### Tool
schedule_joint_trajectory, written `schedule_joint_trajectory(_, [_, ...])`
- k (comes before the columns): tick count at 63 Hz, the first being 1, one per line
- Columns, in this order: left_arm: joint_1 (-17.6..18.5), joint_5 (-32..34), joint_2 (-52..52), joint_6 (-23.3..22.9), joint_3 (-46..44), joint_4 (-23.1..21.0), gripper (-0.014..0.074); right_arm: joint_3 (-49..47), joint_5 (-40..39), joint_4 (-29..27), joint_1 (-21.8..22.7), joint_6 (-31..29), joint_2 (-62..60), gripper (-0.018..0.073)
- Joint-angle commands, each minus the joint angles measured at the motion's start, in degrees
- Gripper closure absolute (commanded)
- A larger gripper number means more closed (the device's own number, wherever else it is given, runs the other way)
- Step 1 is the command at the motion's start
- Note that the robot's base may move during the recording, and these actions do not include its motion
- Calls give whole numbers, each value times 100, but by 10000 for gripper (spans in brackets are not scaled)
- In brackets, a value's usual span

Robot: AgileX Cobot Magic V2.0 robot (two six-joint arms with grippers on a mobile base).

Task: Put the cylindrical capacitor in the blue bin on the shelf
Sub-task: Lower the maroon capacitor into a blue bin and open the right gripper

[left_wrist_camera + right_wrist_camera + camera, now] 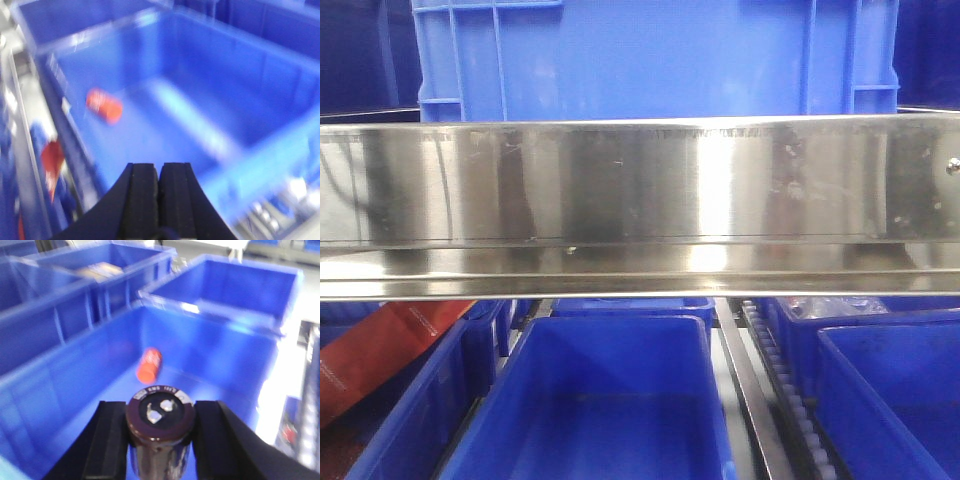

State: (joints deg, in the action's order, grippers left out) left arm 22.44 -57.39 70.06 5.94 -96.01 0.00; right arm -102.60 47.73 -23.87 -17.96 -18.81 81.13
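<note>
Blue bins are sitting below the steel shelf (640, 190) rail. The right gripper (160, 442) is hovering over one blue bin (65, 375), its jaws clamping the dark cylindrical capacitor (160, 412), whose long axis is pointing down into the bin, terminal end toward the wrist camera. The left gripper (159, 180) is hanging over the same bin, jaws pressed together on nothing. An orange cylinder (149, 365) is lying on its side on the bin floor.

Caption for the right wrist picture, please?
Robot's right hand grips a dark brown cylindrical capacitor above a blue plastic bin holding a small orange cylinder.
</note>
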Motion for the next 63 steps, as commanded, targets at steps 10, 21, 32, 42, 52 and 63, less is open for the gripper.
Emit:
schedule_joint_trajectory(10, [-2, 1087, -1430, -256, 1783, -40, 707, -357, -250, -52, -388, -206, 873, 713])
schedule_joint_trajectory(21, [-2, 1357, -2208, -499, 2471, -40, 707, -358, -296, -52, -393, -216, 1574, 713])
schedule_joint_trajectory(32, [-2, 1351, -2484, -503, 2586, -52, 707, -358, -240, -52, -393, -216, 2058, 713])
schedule_joint_trajectory(42, [-2, 1341, -2488, -503, 2586, -116, 707, -358, -113, -52, -393, -216, 2231, 594])
schedule_joint_trajectory(52, [-2, 1341, -2488, -503, 2586, -126, 707, -367, -29, -52, -393, -216, 2232, 188])
schedule_joint_trajectory(63, [-2, 1341, -2488, -503, 2586, -126, 707, -367, -25, -52, -393, -216, 1986, 31])
